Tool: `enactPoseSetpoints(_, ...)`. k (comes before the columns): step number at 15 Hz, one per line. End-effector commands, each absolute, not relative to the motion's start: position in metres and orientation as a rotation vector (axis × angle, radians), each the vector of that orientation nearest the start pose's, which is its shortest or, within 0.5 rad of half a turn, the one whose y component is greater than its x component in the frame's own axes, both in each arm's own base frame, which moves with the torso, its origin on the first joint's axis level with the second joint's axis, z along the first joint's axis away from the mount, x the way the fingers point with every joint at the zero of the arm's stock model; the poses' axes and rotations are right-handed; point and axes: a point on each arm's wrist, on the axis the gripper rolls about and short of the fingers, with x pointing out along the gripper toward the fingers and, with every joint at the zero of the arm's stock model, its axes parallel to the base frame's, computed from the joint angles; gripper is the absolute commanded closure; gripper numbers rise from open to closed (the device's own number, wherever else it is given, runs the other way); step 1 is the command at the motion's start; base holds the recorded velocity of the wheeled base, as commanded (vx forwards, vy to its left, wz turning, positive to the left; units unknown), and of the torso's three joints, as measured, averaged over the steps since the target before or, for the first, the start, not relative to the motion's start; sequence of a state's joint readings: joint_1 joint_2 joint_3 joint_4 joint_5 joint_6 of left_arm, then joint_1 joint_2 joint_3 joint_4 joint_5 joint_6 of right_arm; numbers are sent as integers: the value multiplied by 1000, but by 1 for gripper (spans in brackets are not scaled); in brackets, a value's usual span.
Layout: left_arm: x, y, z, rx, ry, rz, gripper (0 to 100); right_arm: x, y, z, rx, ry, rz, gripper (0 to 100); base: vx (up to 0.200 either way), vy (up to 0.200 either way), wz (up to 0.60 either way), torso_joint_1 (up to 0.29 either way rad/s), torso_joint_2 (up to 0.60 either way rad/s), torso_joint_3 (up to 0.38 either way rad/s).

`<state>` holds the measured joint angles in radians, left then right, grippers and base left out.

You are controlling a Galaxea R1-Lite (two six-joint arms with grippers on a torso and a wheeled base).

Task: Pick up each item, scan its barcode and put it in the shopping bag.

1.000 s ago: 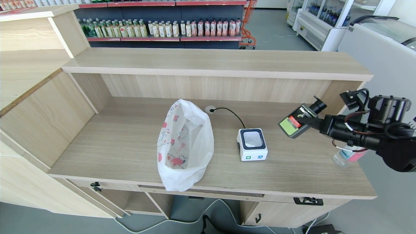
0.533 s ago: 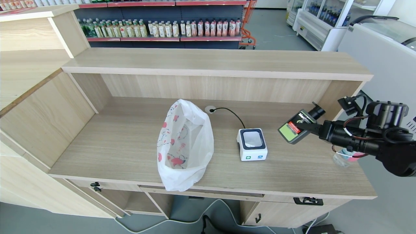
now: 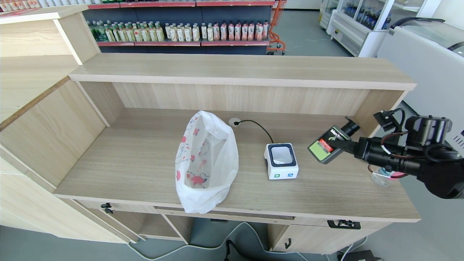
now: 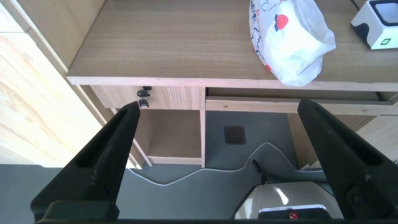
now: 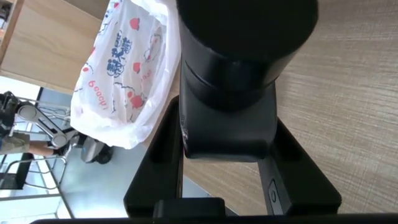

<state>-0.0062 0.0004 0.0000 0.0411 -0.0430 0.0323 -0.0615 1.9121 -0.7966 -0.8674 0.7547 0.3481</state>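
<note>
While the wooden counter (image 3: 137,159) carries the open shopping bag (image 3: 208,163) at its middle and the scanner (image 3: 281,161) just to the bag's right, the step in hand looks like the scan. The right gripper (image 3: 342,144) is clamped on a small dark bottle (image 3: 326,146), held tilted in the air above the counter, to the right of the scanner and apart from it. The next move, I judge, calls for carrying the bottle over the scanner's glass window with its barcode facing the glass, then leftward to the bag's mouth. The left gripper (image 4: 219,106) hangs spread wide before the counter's front edge, holding nothing. A clear bottle (image 3: 380,178) stands near the counter's right end, partly behind the right arm. The held bottle has a black cap and a green label with a red strip. I cannot make out a barcode.
</note>
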Motion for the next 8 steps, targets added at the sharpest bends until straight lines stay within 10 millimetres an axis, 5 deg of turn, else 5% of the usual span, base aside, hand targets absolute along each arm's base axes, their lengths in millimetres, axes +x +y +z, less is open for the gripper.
enactPoseSetpoints(1, -23, -1, 71, 31, 41, -50, 0, 342, -6, 132, 437, 358, 643, 100, 0, 0, 0, 0, 0, 0)
enactPoseSetpoints(8, -23, -1, 71, 31, 41, -50, 0, 346, 1, 123, 437, 353, 663, 100, 0, 0, 0, 0, 0, 0)
